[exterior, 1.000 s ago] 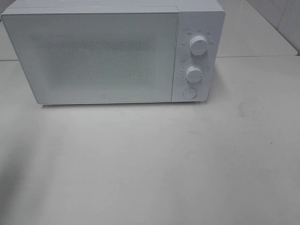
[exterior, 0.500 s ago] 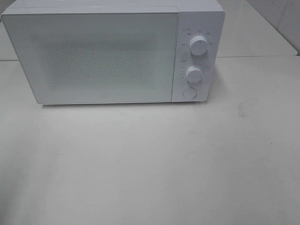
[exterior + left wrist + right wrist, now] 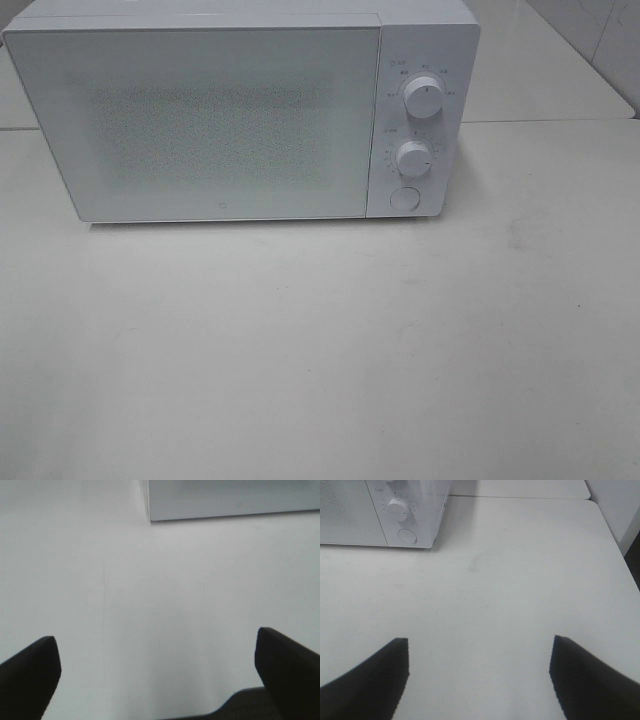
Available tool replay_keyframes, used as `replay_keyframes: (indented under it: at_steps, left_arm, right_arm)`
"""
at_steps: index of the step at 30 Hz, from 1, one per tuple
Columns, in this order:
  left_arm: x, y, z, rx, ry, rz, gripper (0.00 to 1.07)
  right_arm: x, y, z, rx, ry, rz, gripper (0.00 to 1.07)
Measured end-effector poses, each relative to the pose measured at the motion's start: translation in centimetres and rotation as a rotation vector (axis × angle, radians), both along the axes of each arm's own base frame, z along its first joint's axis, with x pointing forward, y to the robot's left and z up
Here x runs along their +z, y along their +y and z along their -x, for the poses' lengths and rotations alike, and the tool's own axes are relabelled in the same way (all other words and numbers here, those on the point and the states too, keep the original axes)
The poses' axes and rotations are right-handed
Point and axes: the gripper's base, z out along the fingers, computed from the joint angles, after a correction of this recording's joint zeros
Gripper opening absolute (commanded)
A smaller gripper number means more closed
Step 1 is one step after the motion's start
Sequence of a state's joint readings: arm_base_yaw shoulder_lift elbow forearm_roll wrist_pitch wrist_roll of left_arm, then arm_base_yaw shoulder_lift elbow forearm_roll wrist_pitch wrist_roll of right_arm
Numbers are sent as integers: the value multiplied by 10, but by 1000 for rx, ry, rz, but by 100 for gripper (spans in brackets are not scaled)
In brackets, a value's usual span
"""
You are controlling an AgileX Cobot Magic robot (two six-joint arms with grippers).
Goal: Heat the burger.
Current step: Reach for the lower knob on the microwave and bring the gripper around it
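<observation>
Nothing is changing: the microwave (image 3: 200, 120) is staying closed, burger unseen; the left gripper (image 3: 156, 642) and right gripper (image 3: 480, 644), 2 spread empty claws, are waiting.

The left pincer (image 3: 155, 640) has its fingers spread wide, with only flat table (image 3: 150, 590) between them and ahead of it. Farther ahead and off to one side stands the near lower corner of the microwave (image 3: 230, 500); beside that corner the tabletop is open. The right pincer (image 3: 480, 641), fingers also wide apart, has open tabletop beneath and ahead. Ahead of it to one side, the microwave's shut door (image 3: 345, 510), knob (image 3: 397, 509) and round button (image 3: 407, 535) block the way. On its other side the table's edge (image 3: 610, 545) drops off, with what looks like a wall (image 3: 615, 505) close behind.
</observation>
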State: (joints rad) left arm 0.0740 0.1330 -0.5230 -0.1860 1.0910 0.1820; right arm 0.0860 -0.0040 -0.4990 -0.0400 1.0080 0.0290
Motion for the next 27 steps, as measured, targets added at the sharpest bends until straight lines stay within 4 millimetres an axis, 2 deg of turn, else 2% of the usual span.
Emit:
replay_keyframes:
  at_steps: [2,4,7,27]
  left_arm:
    - [0,0,4,1,-27,-3,98]
    - [0,-1,18,3,-111,-13,98]
    - [0,-1,21,5,-134,-18,98]
    - [-1,-1,22,6,-136,-19,98]
  right_arm:
    - [0,0,0,0,0,0,75]
    - [0,0,0,0,0,0,75]
    - [0,0,0,0,0,0,75]
    - [0,0,0,0,0,0,75]
